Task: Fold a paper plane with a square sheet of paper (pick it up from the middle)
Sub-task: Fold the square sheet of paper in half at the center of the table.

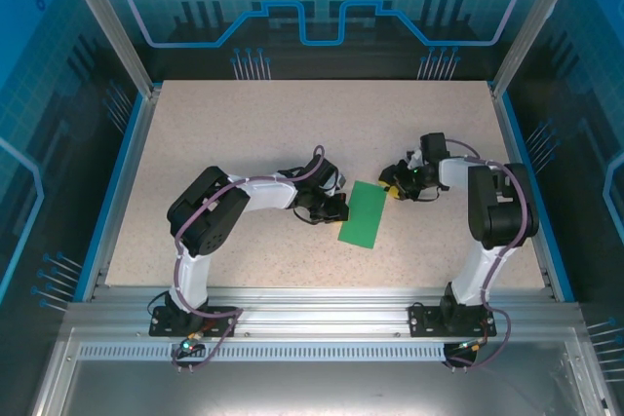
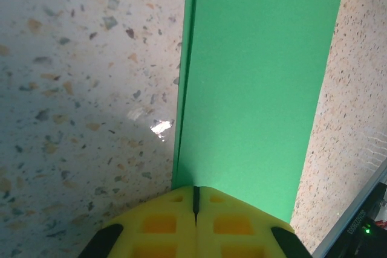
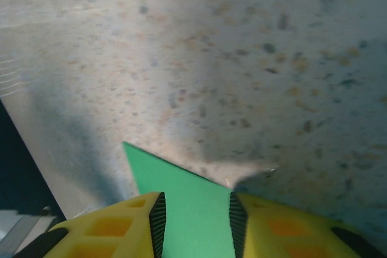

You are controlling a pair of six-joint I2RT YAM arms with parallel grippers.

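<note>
Left wrist: closed left pincer [image 2: 195,191] meets green paper [image 2: 254,77] (plain, folded lengthwise).

green paper [image 1: 363,213], folded narrow rectangle, lying flat

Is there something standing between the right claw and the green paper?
Nothing visible stands between them. The right claw is open, and a corner of the green paper shows directly in the gap between its jaws, lying on the speckled table.
</note>
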